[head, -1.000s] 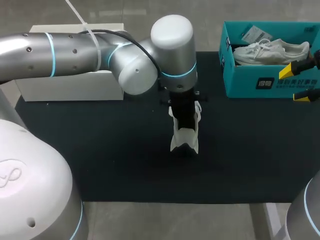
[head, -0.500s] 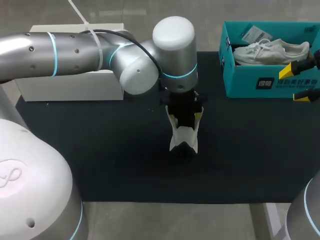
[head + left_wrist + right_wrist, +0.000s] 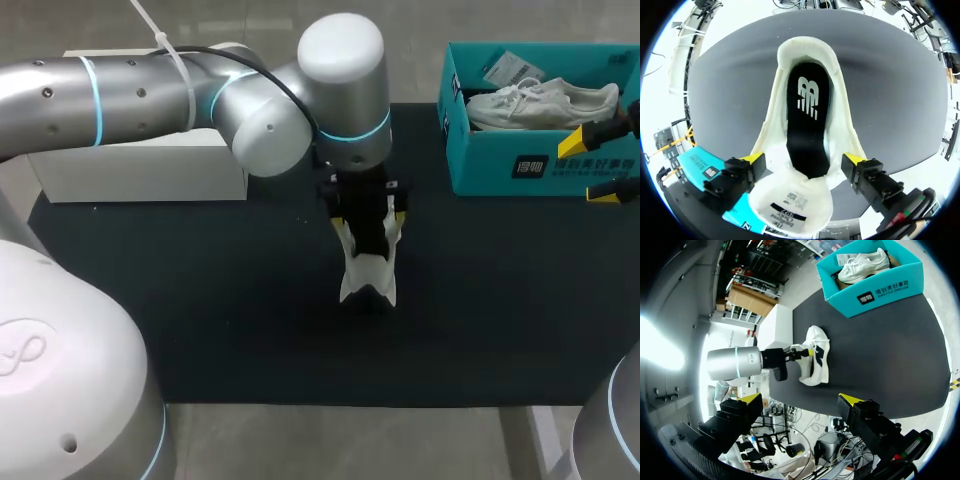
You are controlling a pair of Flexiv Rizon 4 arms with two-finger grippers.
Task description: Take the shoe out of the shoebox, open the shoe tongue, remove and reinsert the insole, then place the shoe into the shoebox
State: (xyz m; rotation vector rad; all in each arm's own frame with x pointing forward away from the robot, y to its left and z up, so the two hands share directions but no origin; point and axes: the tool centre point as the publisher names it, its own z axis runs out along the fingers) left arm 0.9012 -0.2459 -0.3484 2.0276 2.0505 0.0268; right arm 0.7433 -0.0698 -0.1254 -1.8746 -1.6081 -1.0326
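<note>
The white shoe (image 3: 368,278) sits mid-frame on the dark mat (image 3: 200,300), black insole (image 3: 807,125) inside, the left gripper (image 3: 370,218) spread wide astride its opening and clamping nothing, while the right gripper (image 3: 595,165) hangs open and empty at the right edge before the upper-right teal shoebox (image 3: 490,168).

White shoe (image 3: 368,280), black insole (image 3: 808,125) inside

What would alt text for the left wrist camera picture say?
A white shoe sits on a dark mat, seen from above with its black insole inside. The robot's open pincer hangs over it, its yellow-tipped fingers on either side.
</note>
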